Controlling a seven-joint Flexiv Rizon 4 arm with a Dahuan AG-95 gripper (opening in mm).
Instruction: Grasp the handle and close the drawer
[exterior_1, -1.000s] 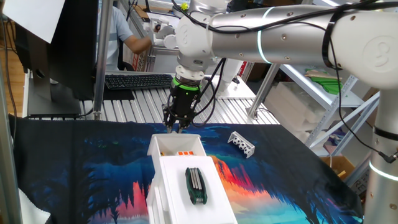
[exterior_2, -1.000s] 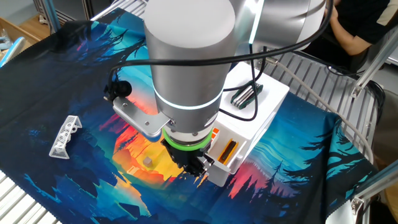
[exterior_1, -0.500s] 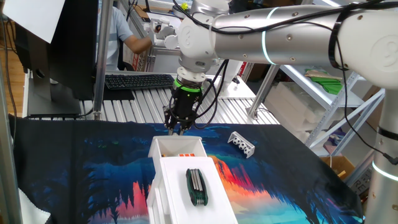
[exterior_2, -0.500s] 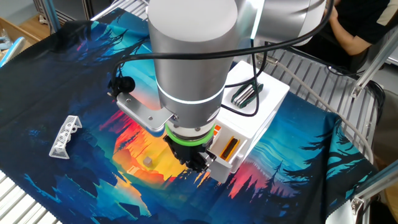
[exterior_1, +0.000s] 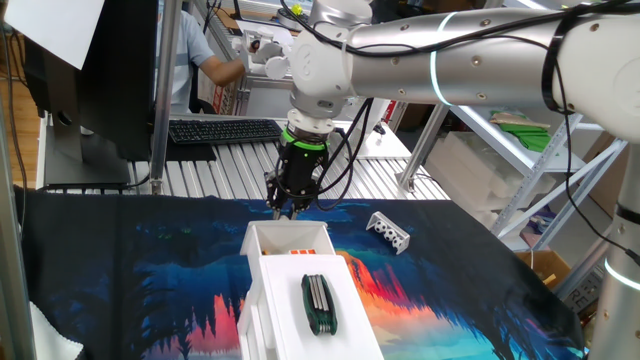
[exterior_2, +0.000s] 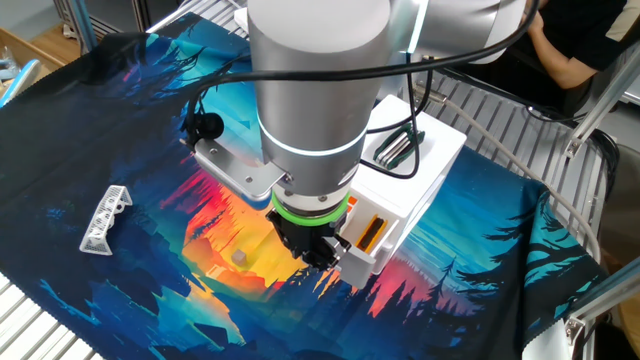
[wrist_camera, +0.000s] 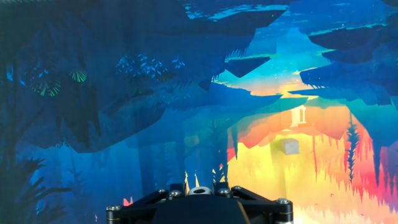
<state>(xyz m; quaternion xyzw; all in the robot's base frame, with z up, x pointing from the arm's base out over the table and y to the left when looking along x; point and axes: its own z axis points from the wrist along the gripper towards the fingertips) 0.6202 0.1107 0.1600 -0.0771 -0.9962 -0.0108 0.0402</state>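
The white drawer (exterior_1: 254, 240) sticks out a little from the far end of the white box unit (exterior_1: 272, 300), with something orange inside. My gripper (exterior_1: 284, 207) points down at the middle of the drawer's front panel, fingers close together where the handle sits. The handle itself is hidden by the fingers in this view. In the other fixed view the gripper (exterior_2: 322, 258) presses against the drawer's front (exterior_2: 357, 266). The hand view shows the gripper's black fingers (wrist_camera: 199, 205) over the printed cloth, with the pale handle between their tips.
A dark green multi-tool (exterior_1: 318, 300) lies on top of the box, also in the other fixed view (exterior_2: 395, 150). A grey-white perforated block (exterior_1: 388, 231) lies on the cloth to the right. A small grey cube (exterior_2: 238, 259) sits on the cloth near the gripper. A keyboard (exterior_1: 222, 130) lies behind.
The gripper has moved toward the box and the drawer has slid a little further in. The box unit has shifted slightly along with it.
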